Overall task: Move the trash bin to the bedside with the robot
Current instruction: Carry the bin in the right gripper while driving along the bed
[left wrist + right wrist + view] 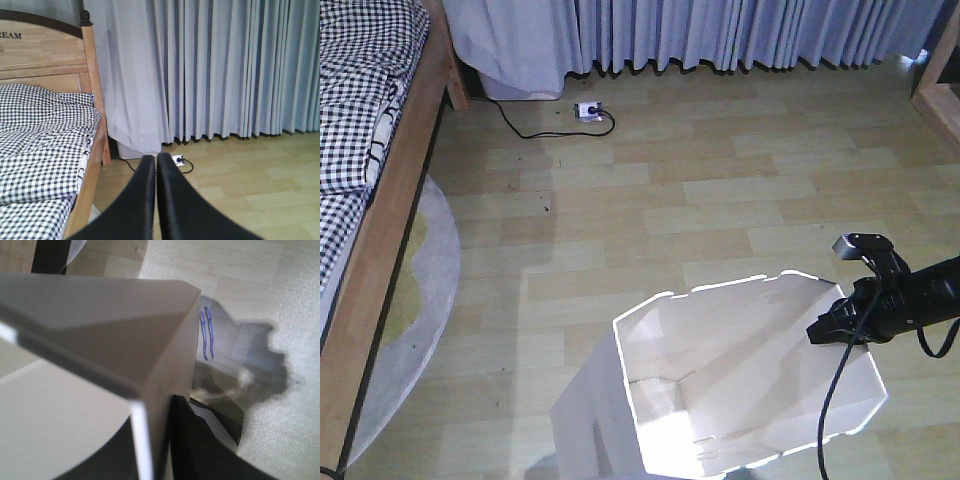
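We pinch the wall of the trash bin (pixel 750 350) between our right fingers (pixel 200 450), one inside, one outside, while our left fingers (pixel 170 200) are pressed together.

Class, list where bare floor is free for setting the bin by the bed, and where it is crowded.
Free: wooden floor between rug, curtains and trash bin. Crowded: the corner by the bed, where power strip and cable lie.

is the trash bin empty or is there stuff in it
Empty, as far as shows: the front view looks down into the trash bin and only bare white inner walls are visible.
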{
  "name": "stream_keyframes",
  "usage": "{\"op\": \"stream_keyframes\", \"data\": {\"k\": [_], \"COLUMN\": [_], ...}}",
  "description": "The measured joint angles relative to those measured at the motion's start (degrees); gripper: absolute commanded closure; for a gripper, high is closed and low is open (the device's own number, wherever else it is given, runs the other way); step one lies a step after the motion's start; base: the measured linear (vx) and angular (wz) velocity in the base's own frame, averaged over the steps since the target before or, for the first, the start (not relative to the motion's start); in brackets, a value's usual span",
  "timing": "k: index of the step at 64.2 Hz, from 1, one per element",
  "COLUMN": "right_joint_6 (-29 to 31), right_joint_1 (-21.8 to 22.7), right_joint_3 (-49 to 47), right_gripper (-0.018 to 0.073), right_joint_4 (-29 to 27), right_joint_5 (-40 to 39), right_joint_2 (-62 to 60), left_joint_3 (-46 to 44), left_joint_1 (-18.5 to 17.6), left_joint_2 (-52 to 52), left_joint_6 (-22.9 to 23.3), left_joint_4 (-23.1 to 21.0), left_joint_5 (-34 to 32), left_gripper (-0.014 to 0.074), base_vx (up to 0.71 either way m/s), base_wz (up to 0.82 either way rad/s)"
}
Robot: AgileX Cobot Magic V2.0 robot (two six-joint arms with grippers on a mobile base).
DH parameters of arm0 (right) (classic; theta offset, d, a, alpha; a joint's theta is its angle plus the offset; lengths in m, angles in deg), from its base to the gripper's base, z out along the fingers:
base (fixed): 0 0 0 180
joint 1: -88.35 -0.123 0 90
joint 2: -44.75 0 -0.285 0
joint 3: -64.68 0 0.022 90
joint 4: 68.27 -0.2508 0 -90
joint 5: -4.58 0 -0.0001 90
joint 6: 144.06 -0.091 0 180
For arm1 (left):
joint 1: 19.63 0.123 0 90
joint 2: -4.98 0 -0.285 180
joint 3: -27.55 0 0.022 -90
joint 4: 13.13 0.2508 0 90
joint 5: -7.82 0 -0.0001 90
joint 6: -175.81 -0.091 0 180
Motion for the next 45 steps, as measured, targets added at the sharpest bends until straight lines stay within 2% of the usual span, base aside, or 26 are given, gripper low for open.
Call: {"op": "stream_keyframes", "data": {"k": [45], "right_joint_6": [0.0], "right_joint_1": [0.0], "right_joint_3": [0.0], "right_gripper": [0.0563], "right_joint_4": [0.0], "right_joint_5": [0.0], "right_joint_2": [0.0], "left_joint_3": [0.0], "left_joint_1": [0.0], "left_joint_2": [0.0], "left_joint_6": [0.0], "left_joint_4": [0.0], "left_joint_5": [0.0], "left_gripper": [0.0603], "base_vx": [0.22], "base_wz": [0.0]}}
